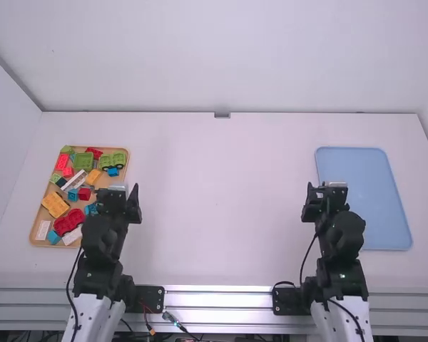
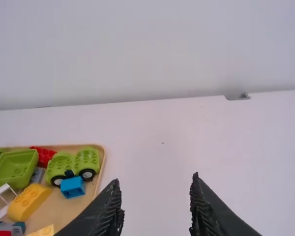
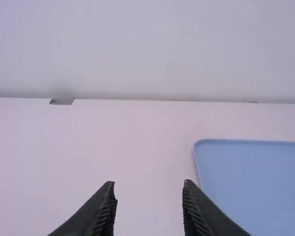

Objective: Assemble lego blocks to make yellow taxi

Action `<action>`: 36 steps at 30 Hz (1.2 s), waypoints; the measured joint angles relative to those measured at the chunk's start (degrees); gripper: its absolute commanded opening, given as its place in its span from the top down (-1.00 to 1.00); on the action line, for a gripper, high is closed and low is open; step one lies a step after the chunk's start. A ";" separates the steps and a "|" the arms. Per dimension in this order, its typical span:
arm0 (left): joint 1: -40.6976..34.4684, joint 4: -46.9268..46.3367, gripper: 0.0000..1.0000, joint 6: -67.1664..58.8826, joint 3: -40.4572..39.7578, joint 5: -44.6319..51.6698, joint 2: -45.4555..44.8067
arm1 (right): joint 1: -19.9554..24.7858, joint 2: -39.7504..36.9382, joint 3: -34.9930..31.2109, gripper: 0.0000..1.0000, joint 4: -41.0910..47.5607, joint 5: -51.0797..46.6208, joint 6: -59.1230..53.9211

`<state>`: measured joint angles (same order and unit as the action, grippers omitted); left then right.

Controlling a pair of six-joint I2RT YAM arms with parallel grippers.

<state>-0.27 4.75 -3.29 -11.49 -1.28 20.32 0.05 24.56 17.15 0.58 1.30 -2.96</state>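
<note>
A white rectangular table [image 1: 221, 214] is extending across the high view, its far edge meeting a pale wall [image 1: 221, 57]. Two robot arms with white links and black joints, left [image 1: 100, 249] and right [image 1: 339, 246], are reaching over its near side. At the table's left, a tan rectangular tray with rounded corners [image 1: 36, 226] is carrying the taxi's blocks in a loose mix; at its right, a light-blue rectangular tray [image 1: 360, 185] is lying flat.

The left black two-finger gripper [image 1: 118, 189] is overlapping the tan tray's right side in the high view; its fingers are standing wide apart, released. The right black two-finger gripper [image 1: 327, 189] is overlapping the blue tray's left side; its fingers are likewise standing apart, released.

Within the tan tray, a knobbly red plastic block [image 1: 69, 221] is resting near the close edge, with a large yellow-orange studded block [image 1: 55, 204] lying just beyond it. Toward the far right corner, a lime-green wheeled base [image 2: 73, 166] is sitting with black wheels showing, and a green open box-shaped piece [image 2: 14, 168] is lying to its left. A white frame-like piece [image 1: 74, 179] is slanting across the middle, near a smaller yellow block [image 2: 28, 201]. A small blue block [image 2: 73, 187] is sitting just beside the wheeled base.
</note>
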 measured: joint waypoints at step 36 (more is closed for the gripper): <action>42.97 -47.65 -0.92 12.76 -65.33 -2.27 69.53 | 0.55 42.51 32.39 -0.93 1.55 4.35 -5.60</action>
<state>42.70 -42.89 9.47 -76.82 -3.55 89.84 0.60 67.07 49.54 2.13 5.65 -8.56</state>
